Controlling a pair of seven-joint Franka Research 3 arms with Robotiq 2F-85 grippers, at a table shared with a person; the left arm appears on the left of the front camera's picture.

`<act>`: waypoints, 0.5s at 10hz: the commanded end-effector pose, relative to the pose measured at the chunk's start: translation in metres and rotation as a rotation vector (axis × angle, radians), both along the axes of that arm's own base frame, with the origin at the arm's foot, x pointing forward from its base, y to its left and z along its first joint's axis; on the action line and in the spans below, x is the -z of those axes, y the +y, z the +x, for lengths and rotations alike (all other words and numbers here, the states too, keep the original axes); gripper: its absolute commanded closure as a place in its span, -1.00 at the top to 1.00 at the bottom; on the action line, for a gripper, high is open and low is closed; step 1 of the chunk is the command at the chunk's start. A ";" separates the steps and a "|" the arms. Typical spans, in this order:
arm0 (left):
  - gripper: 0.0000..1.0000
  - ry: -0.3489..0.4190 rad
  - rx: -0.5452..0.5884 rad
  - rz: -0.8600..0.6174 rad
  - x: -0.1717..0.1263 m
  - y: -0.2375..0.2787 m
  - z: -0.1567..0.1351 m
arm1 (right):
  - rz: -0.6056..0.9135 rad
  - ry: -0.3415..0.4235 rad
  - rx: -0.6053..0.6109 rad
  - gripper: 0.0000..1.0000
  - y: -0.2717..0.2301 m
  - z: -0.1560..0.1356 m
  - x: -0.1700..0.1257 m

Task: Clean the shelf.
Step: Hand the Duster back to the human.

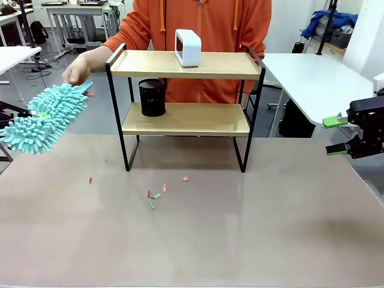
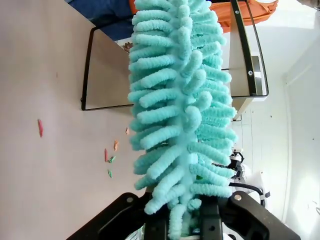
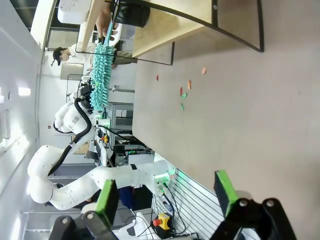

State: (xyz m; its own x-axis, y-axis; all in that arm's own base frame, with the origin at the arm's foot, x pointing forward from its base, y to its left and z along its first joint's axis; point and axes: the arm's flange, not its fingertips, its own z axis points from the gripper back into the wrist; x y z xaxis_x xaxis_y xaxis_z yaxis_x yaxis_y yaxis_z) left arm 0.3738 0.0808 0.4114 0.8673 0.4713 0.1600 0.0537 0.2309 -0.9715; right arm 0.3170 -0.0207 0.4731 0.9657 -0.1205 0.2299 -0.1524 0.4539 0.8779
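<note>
The shelf (image 1: 180,64) stands mid-table, two light wooden boards in a black frame; its frame also shows in the left wrist view (image 2: 87,70) and the right wrist view (image 3: 165,20). A fluffy teal duster (image 1: 45,117) hangs left of it above the table. My left gripper (image 1: 39,114) is shut on the duster (image 2: 180,115) at its middle (image 2: 192,225). A person's hand (image 1: 78,71) holds the duster's handle end. My right gripper (image 1: 335,136) hovers open at the right, away from the shelf, with nothing between its green pads (image 3: 107,200).
A white boxy object (image 1: 188,47) sits on the top board and a black mesh cup (image 1: 152,97) on the lower one. Small coloured paper scraps (image 1: 156,195) lie on the table in front. A person in orange (image 1: 198,24) stands behind the shelf.
</note>
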 end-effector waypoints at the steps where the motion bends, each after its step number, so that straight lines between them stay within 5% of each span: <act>1: -0.80 -0.021 0.000 0.009 -0.001 -0.001 -0.005 | -0.001 0.007 0.004 1.00 0.000 -0.002 0.000; 5: -0.80 -0.021 0.000 0.009 -0.001 -0.001 -0.005 | -0.001 0.007 0.004 1.00 0.000 -0.002 0.000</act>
State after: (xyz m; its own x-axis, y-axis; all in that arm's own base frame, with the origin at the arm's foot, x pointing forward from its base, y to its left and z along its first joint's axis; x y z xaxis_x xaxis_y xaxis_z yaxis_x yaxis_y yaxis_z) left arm 0.3742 0.0802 0.4119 0.8683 0.4690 0.1616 0.0554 0.2319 -0.9712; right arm 0.3170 -0.0207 0.4731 0.9657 -0.1205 0.2300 -0.1524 0.4539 0.8779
